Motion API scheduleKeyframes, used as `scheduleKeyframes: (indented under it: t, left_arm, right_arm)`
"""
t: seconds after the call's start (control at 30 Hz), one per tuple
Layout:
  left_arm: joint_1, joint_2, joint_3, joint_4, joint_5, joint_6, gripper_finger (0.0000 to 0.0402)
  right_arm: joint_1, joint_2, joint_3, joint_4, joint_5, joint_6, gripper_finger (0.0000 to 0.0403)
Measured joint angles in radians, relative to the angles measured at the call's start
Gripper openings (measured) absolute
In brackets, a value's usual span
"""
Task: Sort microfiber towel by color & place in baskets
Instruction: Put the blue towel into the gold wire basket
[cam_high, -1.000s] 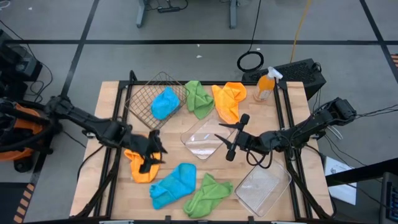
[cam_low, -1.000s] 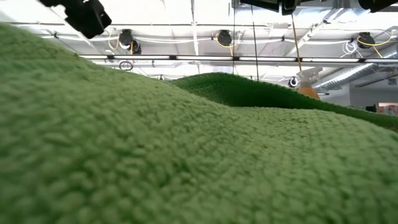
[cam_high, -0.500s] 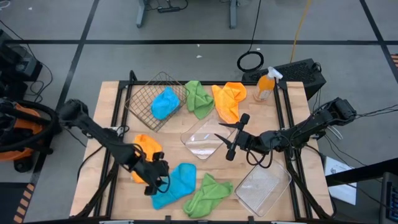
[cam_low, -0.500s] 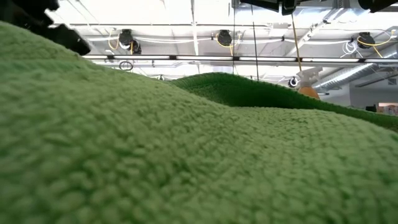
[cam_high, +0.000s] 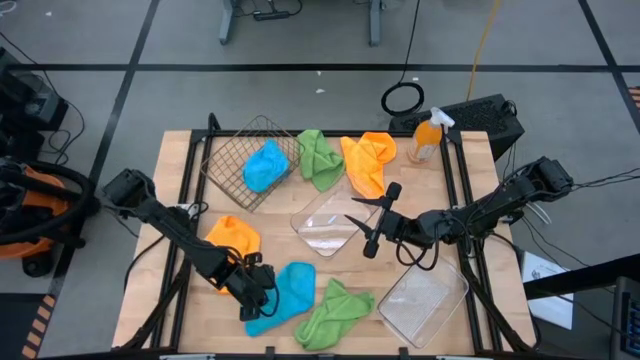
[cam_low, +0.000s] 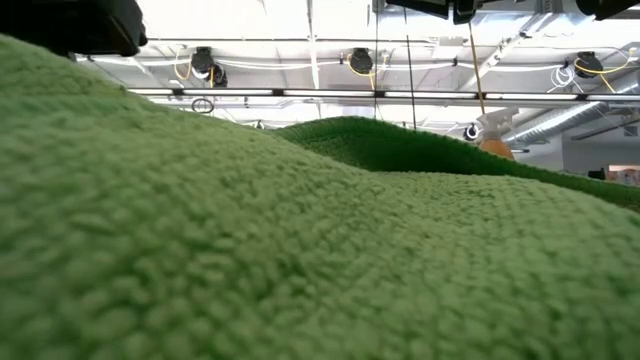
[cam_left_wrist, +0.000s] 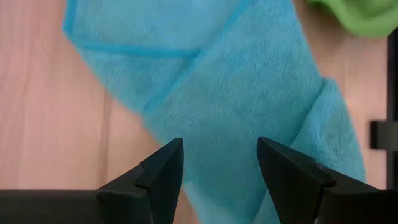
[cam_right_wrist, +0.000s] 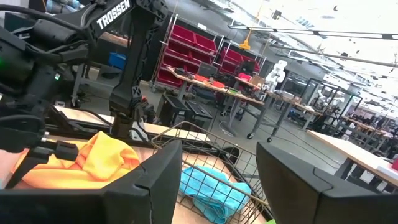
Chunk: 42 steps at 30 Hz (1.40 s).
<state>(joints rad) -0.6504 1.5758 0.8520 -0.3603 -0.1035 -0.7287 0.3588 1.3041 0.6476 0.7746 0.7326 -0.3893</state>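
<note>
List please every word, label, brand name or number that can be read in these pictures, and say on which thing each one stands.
"TROSSEN": white capitals on the dark upper link of the left robot arm, seen in the right wrist view.
No other text is readable; the orange spray bottle with white nozzle shows no readable label.

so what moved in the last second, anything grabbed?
The left gripper swung off the near orange towel toward the front edge and now hangs open over the near blue towel. Nothing grabbed or released. The right gripper, all six towels, the wire basket and both clear trays stayed put.
</note>
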Motion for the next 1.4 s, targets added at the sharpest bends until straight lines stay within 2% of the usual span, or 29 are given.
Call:
scheduleKeyframes:
  t: [0.27,0.53,0.87,1.03,1.23,1.3,1.4]
  left_arm:
    - [0.0,0.078,0.0,0.083,-0.008,0.0,0.0212]
    - [0.019,0.137,0.001,0.051,-0.113,-0.051,0.0212]
    - [0.022,0.235,0.007,0.133,-0.143,0.005,0.0207]
    - [0.022,0.254,0.007,0.165,-0.145,0.012,0.015]
    - [0.013,0.252,0.007,0.18,-0.129,0.056,0.0026]
    - [0.009,0.237,0.005,0.171,-0.133,0.059,0.0015]
    - [0.002,0.189,-0.002,0.135,-0.138,0.082,0.0017]
  right_arm:
    - [0.0,0.0,0.0,-0.001,0.0,0.0,0.0199]
    - [0.0,0.0,0.0,-0.001,0.0,0.001,0.0199]
    - [0.0,0.0,0.0,-0.001,0.0,0.003,0.0199]
    - [0.0,0.0,0.0,-0.001,0.0,0.003,0.0199]
    - [0.0,0.0,0.0,-0.002,0.0,0.003,0.0199]
    - [0.0,0.0,0.0,-0.002,0.0,0.003,0.0199]
    - [0.0,0.0,0.0,-0.002,-0.004,0.013,0.0199]
